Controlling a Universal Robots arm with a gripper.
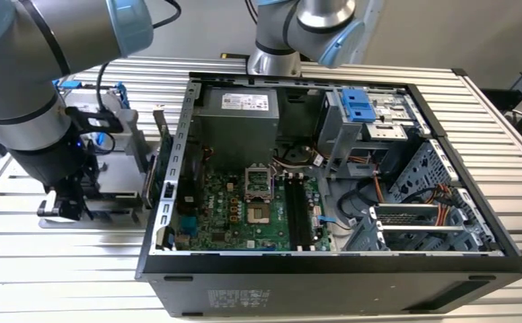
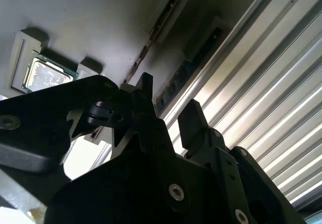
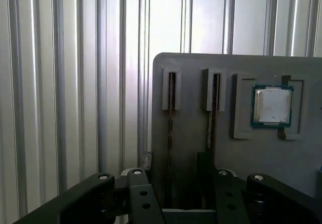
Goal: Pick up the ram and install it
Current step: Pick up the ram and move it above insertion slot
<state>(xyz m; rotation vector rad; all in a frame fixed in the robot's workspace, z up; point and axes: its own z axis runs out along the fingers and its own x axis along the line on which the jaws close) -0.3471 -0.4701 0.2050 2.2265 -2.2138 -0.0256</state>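
Two rams stand on edge in slots of a grey holder plate point(image 3: 191, 68). In the first wrist view one ram point(image 3: 171, 114) runs down between my fingers, and the other ram point(image 3: 212, 118) stands beside it. The second wrist view shows the first as a thin edge point(image 2: 147, 45). The gripper point(image 3: 174, 166) point(image 2: 168, 108) is open, with one fingertip point(image 3: 146, 159) on each side of the nearer ram and a gap still visible. In the exterior view the gripper point(image 1: 63, 202) hangs low over the holder, at the left of the open computer case point(image 1: 333, 269).
A square silver processor point(image 3: 272, 105) point(image 2: 45, 75) lies in a recess of the same plate. The motherboard's dark memory slots point(image 1: 297, 210) run beside the processor socket point(image 1: 258, 215). Ribbed metal tabletop point(image 3: 60, 83) surrounds the holder. A drive cage point(image 1: 422, 222) fills the case's right.
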